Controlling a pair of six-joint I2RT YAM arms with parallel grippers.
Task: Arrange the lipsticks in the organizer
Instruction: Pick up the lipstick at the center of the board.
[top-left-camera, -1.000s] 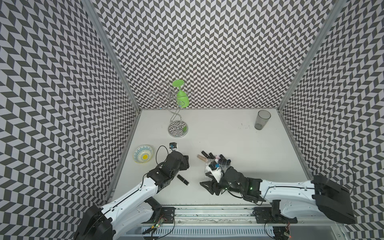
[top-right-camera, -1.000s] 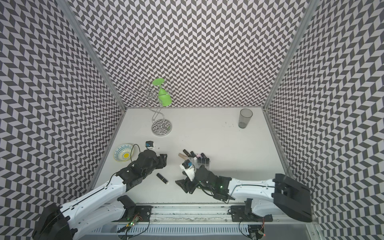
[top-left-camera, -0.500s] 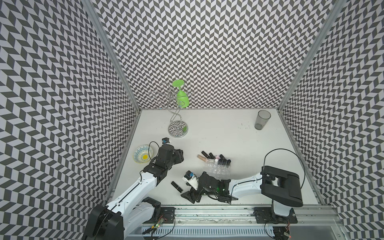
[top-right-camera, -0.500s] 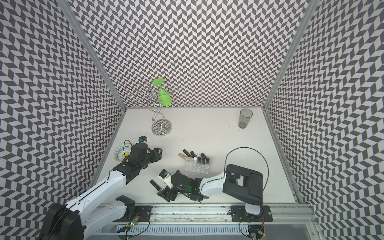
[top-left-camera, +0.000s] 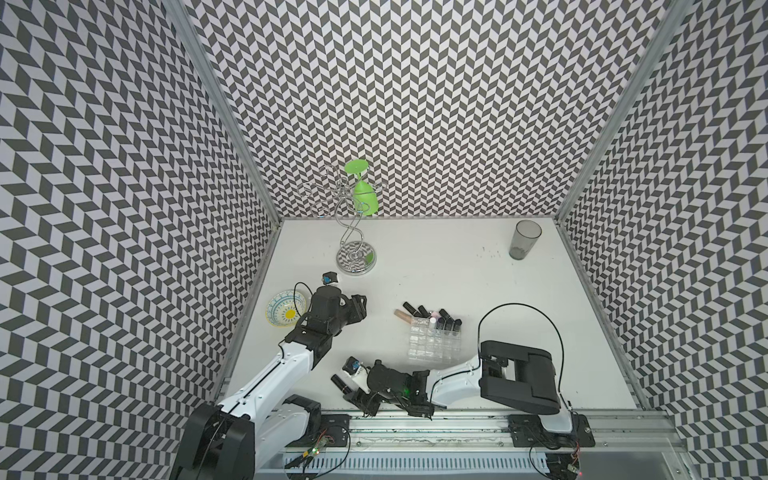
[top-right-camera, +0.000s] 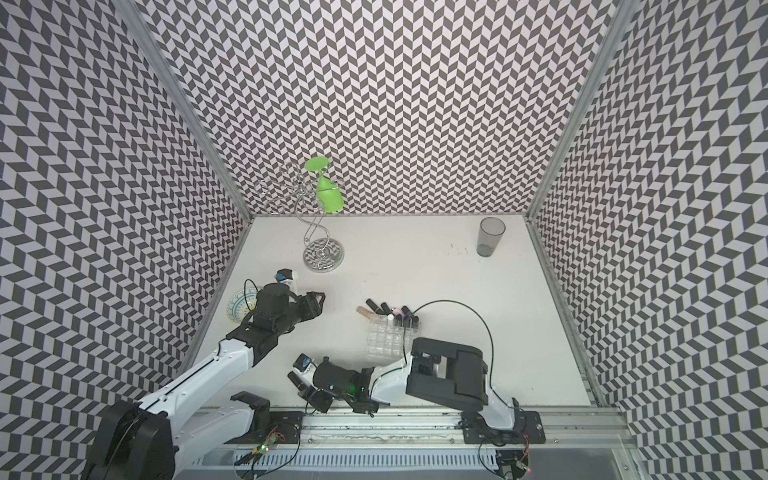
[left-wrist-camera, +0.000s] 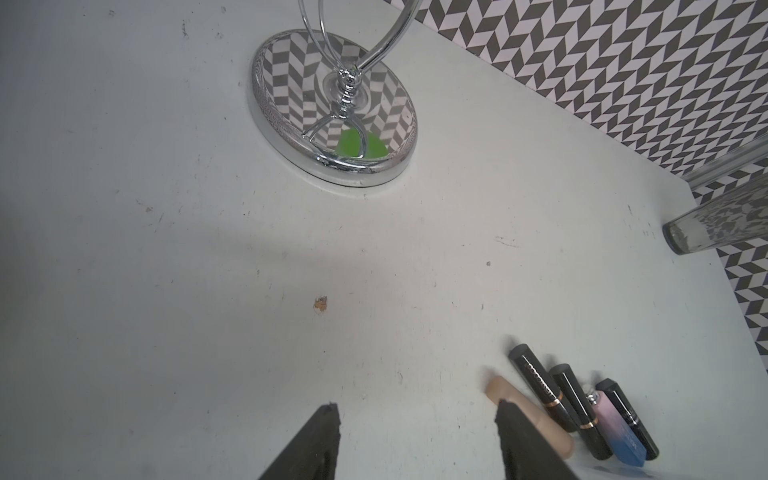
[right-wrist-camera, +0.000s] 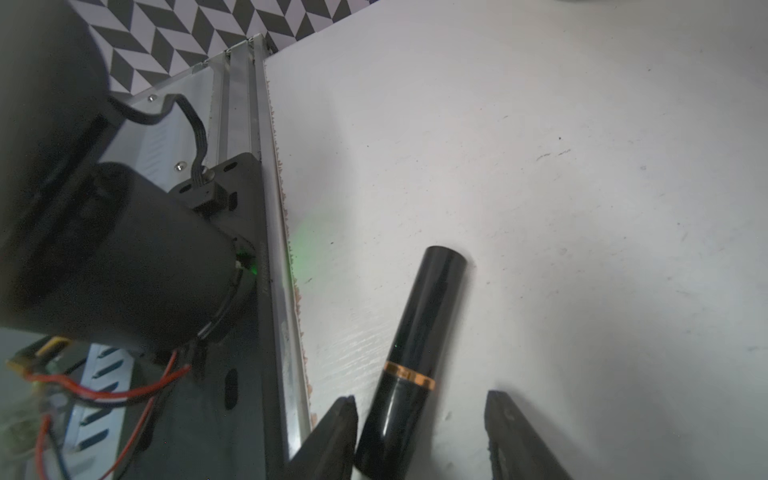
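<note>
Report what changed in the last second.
The right gripper swung from the organizer to the front edge and now straddles the loose black lipstick, jaws not yet closed. The left gripper drew back from it, empty. The organizer and the other lipsticks stayed put.

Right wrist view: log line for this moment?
right fingers: open, straddling black lipstick lying flat | left fingers: open, empty | organizer: partly filled
</note>
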